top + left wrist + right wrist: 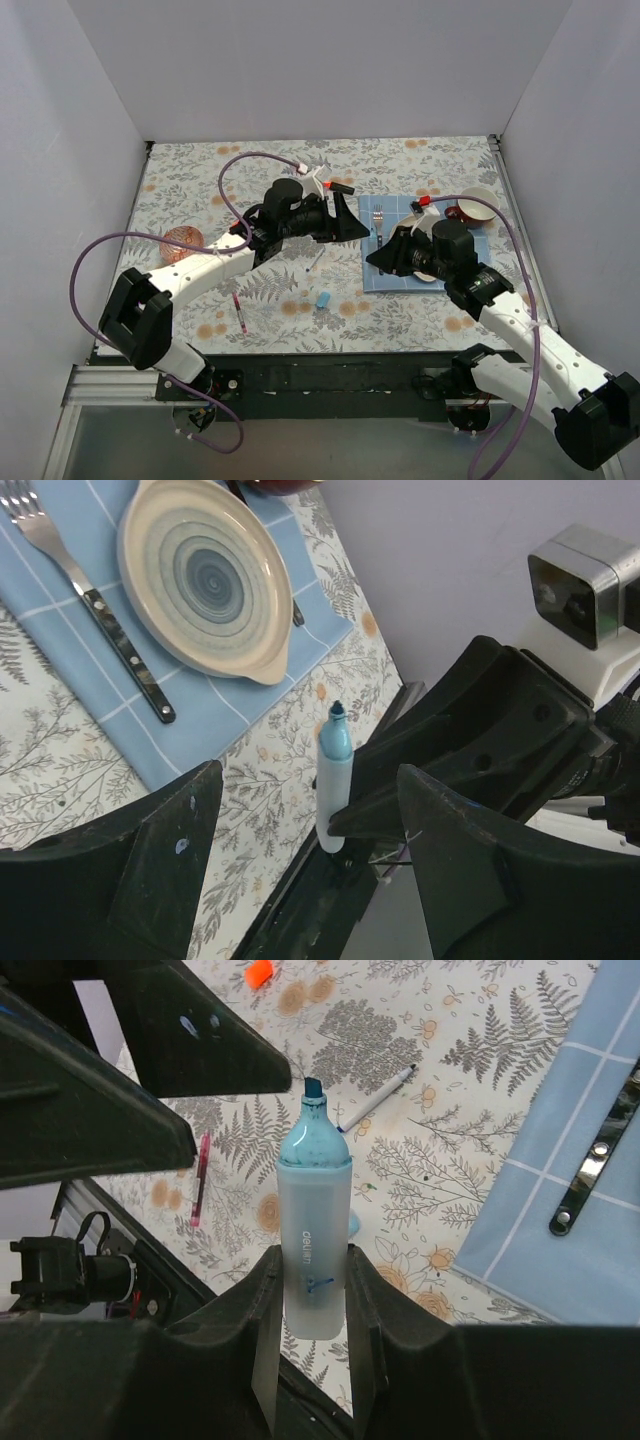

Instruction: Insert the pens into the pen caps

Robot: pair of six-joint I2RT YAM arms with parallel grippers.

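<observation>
My right gripper [312,1290] is shut on the chunky light-blue marker [314,1230] and holds it upright above the table, its uncapped tip up. The marker also shows in the left wrist view [333,770], between my left gripper's wide-open, empty jaws [305,810]. In the top view the left gripper [352,225] faces the right gripper [376,260] closely. A light-blue cap [323,299], a thin maroon-red pen [238,311] and a thin white pen [315,262] lie on the table. An orange-red cap [258,974] lies farther off. The black marker lies just behind the left gripper; the other caps are out of view.
A blue cloth [385,280] at the right carries a silver fork [100,610] and a plate [260,650]. A red-and-white cup [478,208] stands at the cloth's far corner. A reddish bowl [183,243] sits at the left. White walls surround the table.
</observation>
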